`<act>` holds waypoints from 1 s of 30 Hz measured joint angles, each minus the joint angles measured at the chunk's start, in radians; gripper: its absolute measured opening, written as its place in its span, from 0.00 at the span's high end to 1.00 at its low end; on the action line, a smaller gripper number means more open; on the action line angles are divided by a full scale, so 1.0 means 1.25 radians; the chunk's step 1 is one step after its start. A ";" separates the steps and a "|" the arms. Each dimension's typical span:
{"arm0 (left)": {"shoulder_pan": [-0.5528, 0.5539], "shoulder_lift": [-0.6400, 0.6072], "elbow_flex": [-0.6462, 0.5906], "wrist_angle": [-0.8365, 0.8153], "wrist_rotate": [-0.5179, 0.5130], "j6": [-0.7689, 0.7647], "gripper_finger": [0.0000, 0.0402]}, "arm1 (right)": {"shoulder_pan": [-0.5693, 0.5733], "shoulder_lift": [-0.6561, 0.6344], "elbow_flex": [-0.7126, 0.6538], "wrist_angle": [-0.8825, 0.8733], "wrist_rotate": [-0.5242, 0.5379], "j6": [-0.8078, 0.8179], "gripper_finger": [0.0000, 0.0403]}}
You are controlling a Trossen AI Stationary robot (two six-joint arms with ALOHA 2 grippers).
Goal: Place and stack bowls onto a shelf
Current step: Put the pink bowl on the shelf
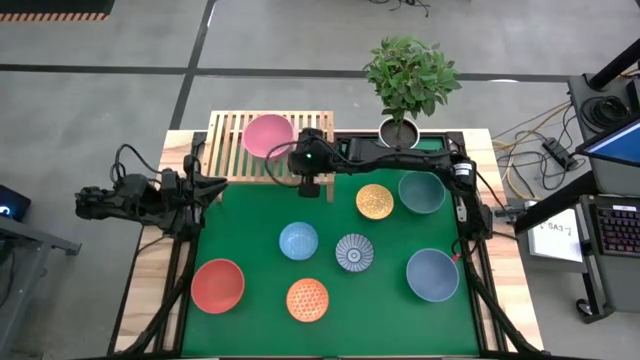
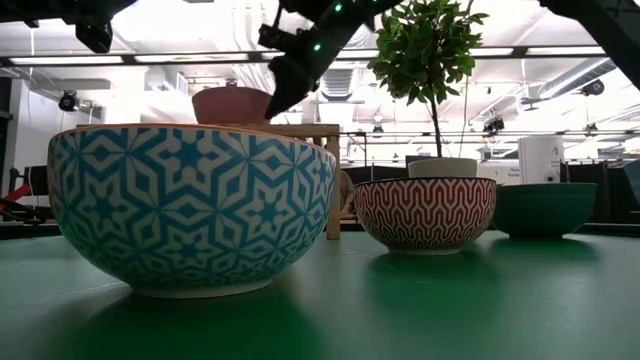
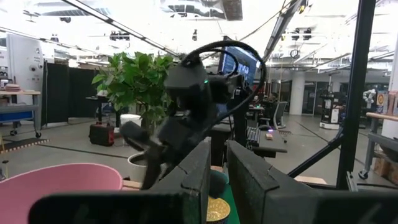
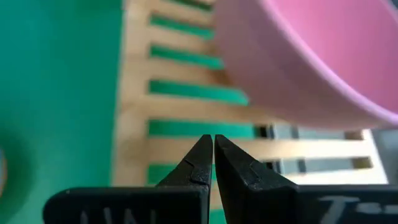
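A pink bowl (image 1: 268, 135) stands upright on the light-wood shelf (image 1: 230, 150) at the table's far left; it also shows in the low view (image 2: 232, 105). My right gripper (image 4: 213, 140) is shut and empty above the shelf slats (image 4: 186, 127), just beside the pink bowl (image 4: 311, 56) on its near-right side (image 1: 282, 165). My left gripper (image 3: 219, 177) waits at the table's left edge (image 1: 212, 186), its fingers a narrow gap apart, holding nothing. The other bowls rest on the green table.
On the table stand a light blue bowl (image 1: 298, 241), a blue-white patterned bowl (image 1: 354, 252), an orange patterned bowl, a yellow patterned bowl, a red bowl (image 1: 218, 285), a dark teal bowl (image 1: 422, 192) and a slate-blue bowl (image 1: 432, 275). A potted plant (image 1: 400, 130) stands at the far edge.
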 joint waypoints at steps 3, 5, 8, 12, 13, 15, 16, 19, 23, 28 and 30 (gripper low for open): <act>0.000 0.002 -0.004 0.001 0.000 -0.003 0.91 | 0.012 -0.031 -0.009 -0.075 -0.011 0.018 0.98; 0.000 0.008 -0.006 -0.001 0.000 -0.007 0.91 | 0.019 -0.061 -0.037 -0.107 -0.034 0.026 0.98; 0.000 0.023 -0.006 0.002 0.000 -0.023 0.91 | 0.033 -0.115 -0.114 -0.111 -0.067 0.046 0.98; 0.000 0.057 -0.007 0.000 0.001 -0.053 0.91 | 0.062 -0.210 -0.263 -0.048 -0.070 0.082 0.98; 0.000 0.068 -0.007 0.002 0.000 -0.061 0.91 | 0.070 -0.238 -0.303 -0.021 -0.070 0.094 0.98; 0.000 0.090 -0.007 0.001 0.001 -0.067 0.91 | 0.090 -0.289 -0.384 0.038 -0.070 0.110 0.98; 0.000 0.104 -0.007 0.008 0.001 -0.071 0.91 | 0.101 -0.314 -0.422 0.062 -0.069 0.116 0.98; 0.000 0.146 -0.007 0.038 0.001 -0.075 0.91 | 0.136 -0.379 -0.529 0.158 -0.065 0.134 0.98; 0.000 0.201 0.000 0.093 0.000 -0.069 0.91 | 0.168 -0.451 -0.655 0.313 -0.063 0.168 0.98; 0.000 0.256 0.017 0.119 -0.013 -0.049 0.91 | 0.189 -0.512 -0.791 0.453 -0.062 0.204 0.98; 0.000 0.278 0.031 0.119 -0.040 -0.043 0.91 | 0.190 -0.535 -0.829 0.490 -0.063 0.223 0.98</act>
